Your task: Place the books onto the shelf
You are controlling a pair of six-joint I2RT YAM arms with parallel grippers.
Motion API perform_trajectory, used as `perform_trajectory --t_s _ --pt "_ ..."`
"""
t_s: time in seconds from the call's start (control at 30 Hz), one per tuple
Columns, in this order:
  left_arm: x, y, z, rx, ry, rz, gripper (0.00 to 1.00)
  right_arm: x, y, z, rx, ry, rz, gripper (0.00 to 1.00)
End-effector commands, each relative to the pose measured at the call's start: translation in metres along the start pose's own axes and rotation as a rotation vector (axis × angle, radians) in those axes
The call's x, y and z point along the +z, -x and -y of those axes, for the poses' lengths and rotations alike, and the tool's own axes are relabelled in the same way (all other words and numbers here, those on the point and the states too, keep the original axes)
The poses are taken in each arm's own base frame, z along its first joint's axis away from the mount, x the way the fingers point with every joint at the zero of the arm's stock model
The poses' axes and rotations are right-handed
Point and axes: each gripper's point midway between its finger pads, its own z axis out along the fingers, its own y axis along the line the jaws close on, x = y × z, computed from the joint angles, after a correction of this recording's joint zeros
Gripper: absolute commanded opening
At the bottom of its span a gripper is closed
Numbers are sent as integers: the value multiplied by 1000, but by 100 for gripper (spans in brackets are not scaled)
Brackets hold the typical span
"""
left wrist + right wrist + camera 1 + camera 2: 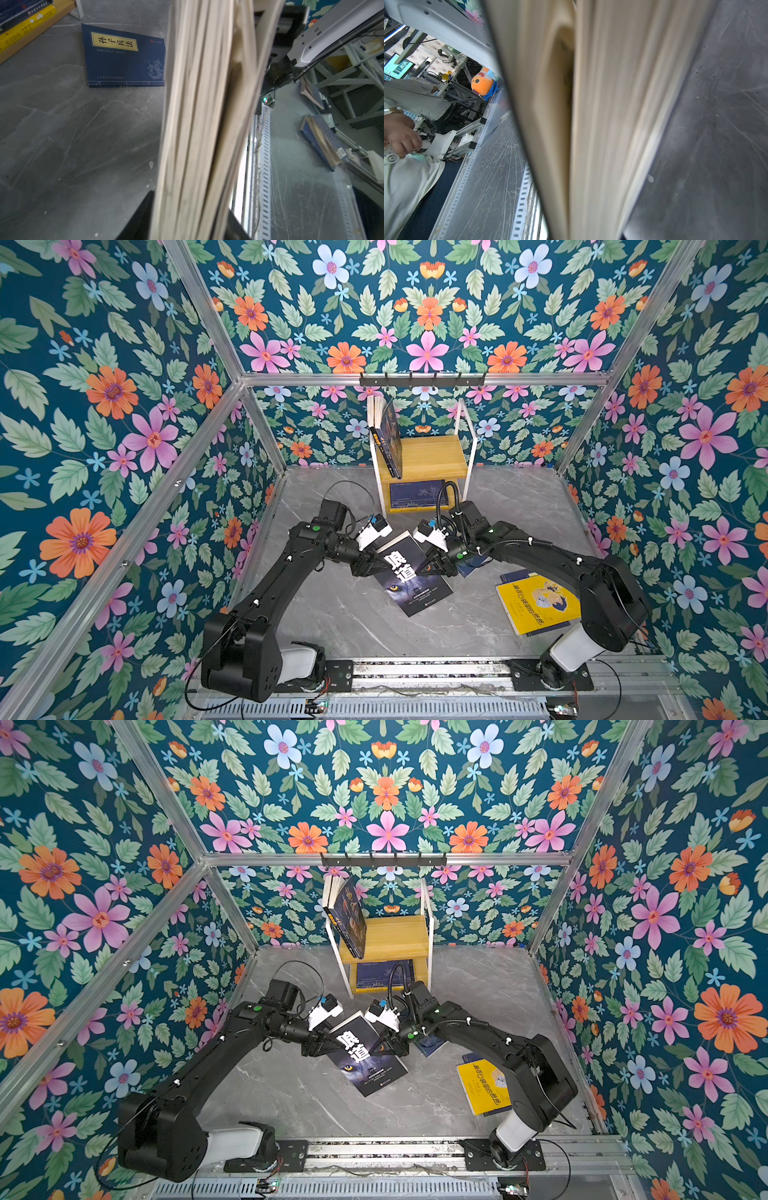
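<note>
**Wolf book (pixel 415 593) clamped from both sides**

Shelf (pixel 432 456) beyond grippers: two leaning books (pixel 390 439) above, flat navy-topped stack (pixel 417 493) below. Left gripper (pixel 368 566) and right gripper (pixel 430 568) each pinch the wolf book between them. Beside right gripper: one navy book (pixel 124 62), one yellow book (pixel 536 605).

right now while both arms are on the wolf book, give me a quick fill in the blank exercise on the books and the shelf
The left gripper and right gripper both grip the black book whose cover shows a wolf's ____.
On the shelf, the leaning books stand at the ____ end of the top board.
The navy book on the lower board lies ____.
The topmost book of the pile on the right of the table is ____.
Missing words: eyes; left; flat; yellow
</note>
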Motion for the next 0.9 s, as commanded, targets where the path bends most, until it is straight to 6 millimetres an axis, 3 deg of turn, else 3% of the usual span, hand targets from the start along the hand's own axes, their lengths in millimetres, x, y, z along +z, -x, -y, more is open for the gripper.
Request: perform_trajectory --t_s 0.0,0.07,0.17,0.27,0.43,0.63,0.87 --pt "-2 10 3 -2 -16 45 21 0 13 -3 -10 26 31 0" --pt "-3 12 2 -2 -10 58 0 1 12 5 4 -12 32 4" --pt "-5 14 -2 -21 0 71 0 -3 5 31 56 -183 9 35" --pt "-9 16 -12 -53 55 88 0 -12 -2 42 60 -304 4 51" --pt "-20 14 -45 -177 189 123 0 -25 -4 50 57 -502 38 63" --pt "-43 18 -73 -369 316 211 0 -25 3 50 -42 -771 10 67" --pt "-49 21 -76 -466 294 289 0 5 23 48 -146 -924 28 67"
